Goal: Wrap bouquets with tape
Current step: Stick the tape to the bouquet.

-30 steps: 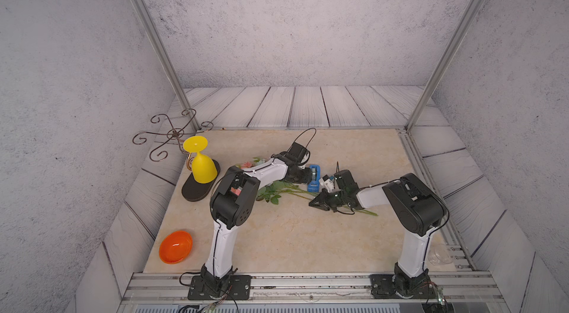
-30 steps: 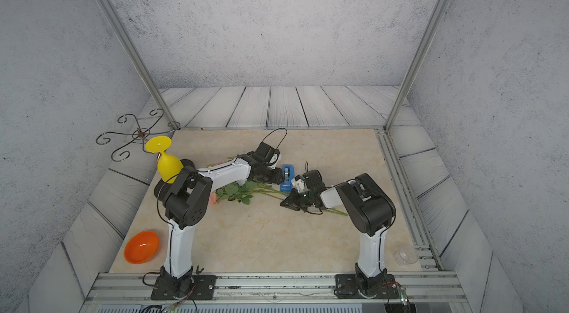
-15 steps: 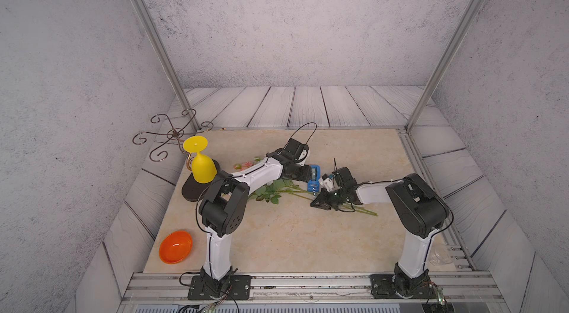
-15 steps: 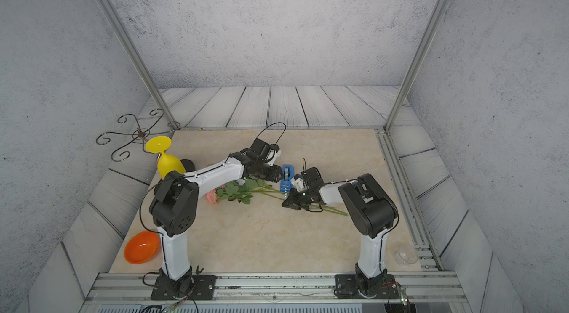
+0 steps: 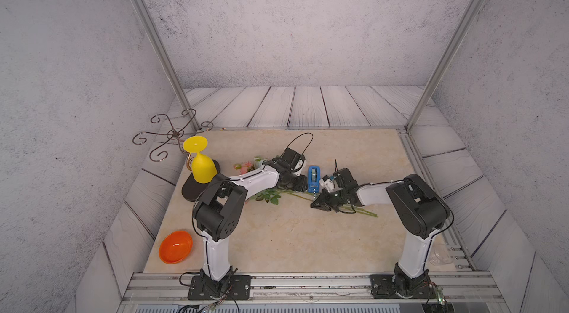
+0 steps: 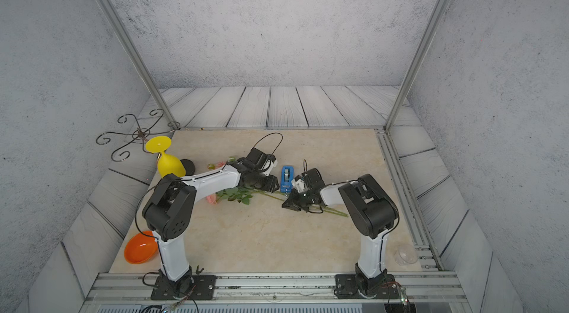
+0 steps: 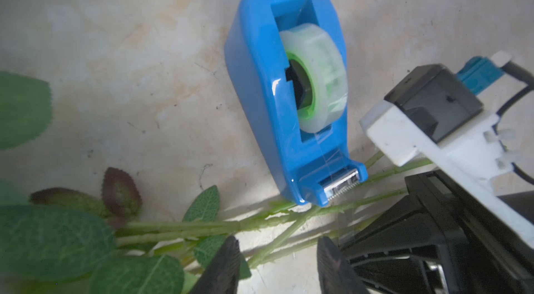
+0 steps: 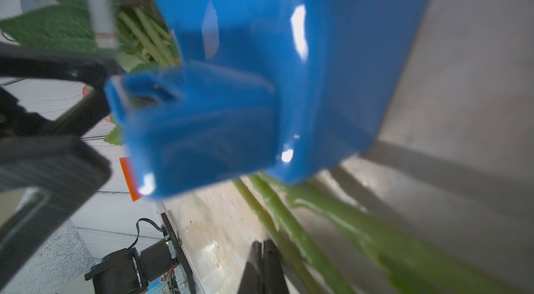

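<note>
Beige tabletop (image 5: 277, 234); bouquet stems (image 7: 202, 224) thin, prob. bendy, light: pinch mid-stem by tape dispenser (image 7: 260, 90). L gripper (image 7: 277, 249) spread, empty; R gripper (image 8: 263, 249) clamped shut.

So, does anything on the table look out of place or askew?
Yes: the yellow goblet stands upside down, foot up, on a dark disc beside the left arm. Nothing looks spilled or broken.
</note>
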### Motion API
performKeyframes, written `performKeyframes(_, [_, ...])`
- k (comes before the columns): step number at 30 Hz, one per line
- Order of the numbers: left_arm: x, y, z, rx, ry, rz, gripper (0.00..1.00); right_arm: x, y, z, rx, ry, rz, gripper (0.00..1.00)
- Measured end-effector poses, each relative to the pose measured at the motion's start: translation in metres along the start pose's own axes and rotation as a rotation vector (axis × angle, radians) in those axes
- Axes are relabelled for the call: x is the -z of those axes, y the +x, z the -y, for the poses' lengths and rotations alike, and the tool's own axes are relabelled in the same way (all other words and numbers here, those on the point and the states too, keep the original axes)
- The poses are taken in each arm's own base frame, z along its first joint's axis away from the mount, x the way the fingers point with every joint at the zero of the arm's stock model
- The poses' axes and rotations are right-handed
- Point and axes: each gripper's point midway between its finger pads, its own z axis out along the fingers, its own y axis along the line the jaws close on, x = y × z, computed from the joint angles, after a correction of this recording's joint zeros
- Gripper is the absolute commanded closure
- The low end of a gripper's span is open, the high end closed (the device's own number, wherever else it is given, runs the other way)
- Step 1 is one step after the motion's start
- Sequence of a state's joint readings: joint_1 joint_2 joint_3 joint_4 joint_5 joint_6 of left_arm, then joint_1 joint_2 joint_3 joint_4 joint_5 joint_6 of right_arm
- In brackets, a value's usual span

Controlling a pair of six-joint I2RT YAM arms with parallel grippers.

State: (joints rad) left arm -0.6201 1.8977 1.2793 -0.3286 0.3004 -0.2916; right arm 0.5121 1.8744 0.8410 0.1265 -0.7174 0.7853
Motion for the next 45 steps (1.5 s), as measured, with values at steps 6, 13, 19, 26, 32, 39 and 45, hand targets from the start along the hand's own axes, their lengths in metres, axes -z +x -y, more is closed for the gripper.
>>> performKeyframes(6, [0.009,-0.006,0.001,-0.006,-0.01,0.026,0.52,0.005,0.005,0.0,-0.006,0.015,0.004,0.83])
performKeyframes(13, [0.011,-0.006,0.001,-0.004,-0.016,0.03,0.52,0.007,0.007,-0.002,0.0,0.019,0.003,0.72])
performKeyframes(19, [0.02,-0.008,0.001,-0.029,-0.035,0.041,0.52,0.017,0.015,-0.002,0.012,0.05,0.015,0.6])
performKeyframes(26, [0.028,-0.013,0.004,-0.054,-0.038,0.058,0.51,0.026,0.029,0.001,0.021,0.067,0.011,0.53])
performKeyframes(32, [0.033,-0.018,0.007,-0.128,-0.04,0.056,0.5,0.032,0.039,0.004,0.042,0.079,-0.001,0.52])
performKeyframes(39, [0.04,-0.022,0.02,-0.297,0.013,0.047,0.45,0.05,0.037,-0.007,0.127,0.129,0.005,0.58])
performKeyframes(45, [0.047,-0.01,0.026,-0.556,0.048,0.049,0.43,0.093,-0.004,-0.05,0.346,0.186,0.129,0.56])
